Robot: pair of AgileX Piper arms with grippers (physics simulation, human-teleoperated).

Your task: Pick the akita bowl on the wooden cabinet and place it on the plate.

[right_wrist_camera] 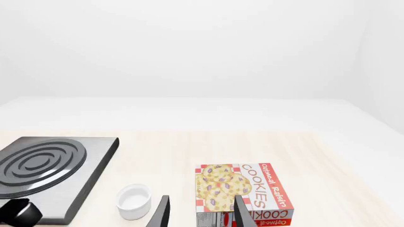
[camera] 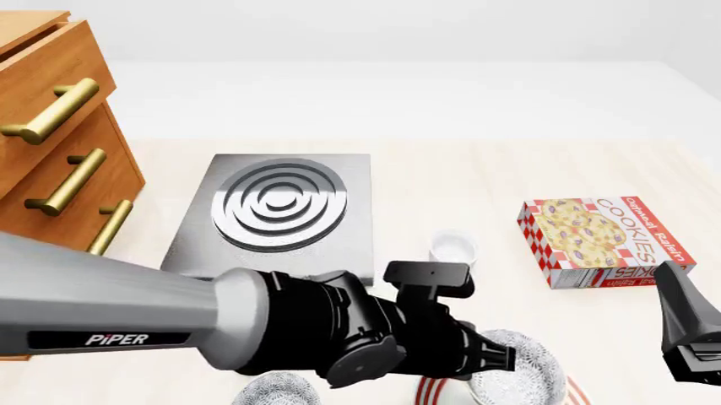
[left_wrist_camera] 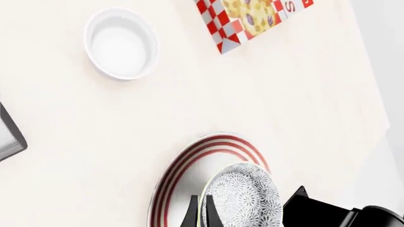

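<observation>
The akita bowl point(left_wrist_camera: 245, 196), whitish with dense black speckles, sits tilted over the plate point(left_wrist_camera: 189, 165), which is white with red rings. My left gripper point(left_wrist_camera: 200, 213) is shut on the bowl's rim, one finger on each side of the wall. In the front view the bowl point(camera: 521, 373) shows just past the left gripper point(camera: 487, 359), over the plate point(camera: 433, 391); whether it touches the plate I cannot tell. The wooden cabinet point(camera: 56, 126) stands at the far left. My right gripper point(right_wrist_camera: 202, 215) hangs open and holds nothing, to the right of the plate point(camera: 690, 337).
A twin speckled bowl point(camera: 276, 391) lies on the table left of the plate. The grey stove point(camera: 276, 211) sits mid-table, a small white bowl point(camera: 454, 246) beside it and a cookie box point(camera: 597, 240) at the right. A black machine part point(left_wrist_camera: 328, 213) is close beside the plate.
</observation>
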